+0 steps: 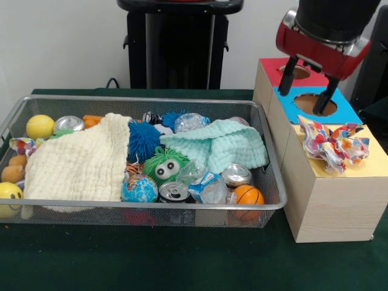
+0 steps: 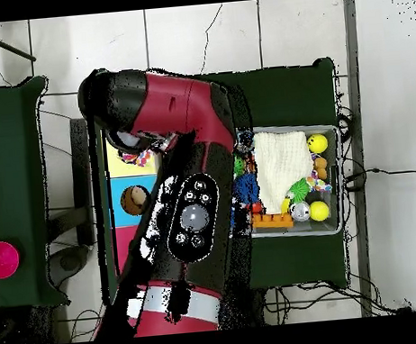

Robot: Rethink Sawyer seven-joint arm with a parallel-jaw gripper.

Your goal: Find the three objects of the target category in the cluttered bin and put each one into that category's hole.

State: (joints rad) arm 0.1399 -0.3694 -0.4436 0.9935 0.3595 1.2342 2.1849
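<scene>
Crumpled multicoloured paper wad (image 1: 333, 143) resting on the yellow panel (image 1: 376, 162) of the pale wooden sorting box (image 1: 321, 203), nearer the camera than the round hole in the blue panel (image 1: 315, 103); above the box's yellow end the red-and-black gripper (image 1: 307, 79) hangs, fingers spread and empty. Remaining clutter — cream waffle-weave cloth (image 1: 79, 162), mint cloth (image 1: 221, 144), crushed cans, fuzzy and rubber balls — fills the wire-mesh bin (image 1: 145, 213) on the green-covered bench (image 1: 151, 260), beside the box.

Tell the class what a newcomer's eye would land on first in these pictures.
First, the wire bin crammed with balls, cans and two cloths, the cream cloth sprawled over its left half. Beside it stands the wooden box, a crumpled colourful wrapper on its yellow panel, the open gripper hovering over the box's yellow end.
</scene>
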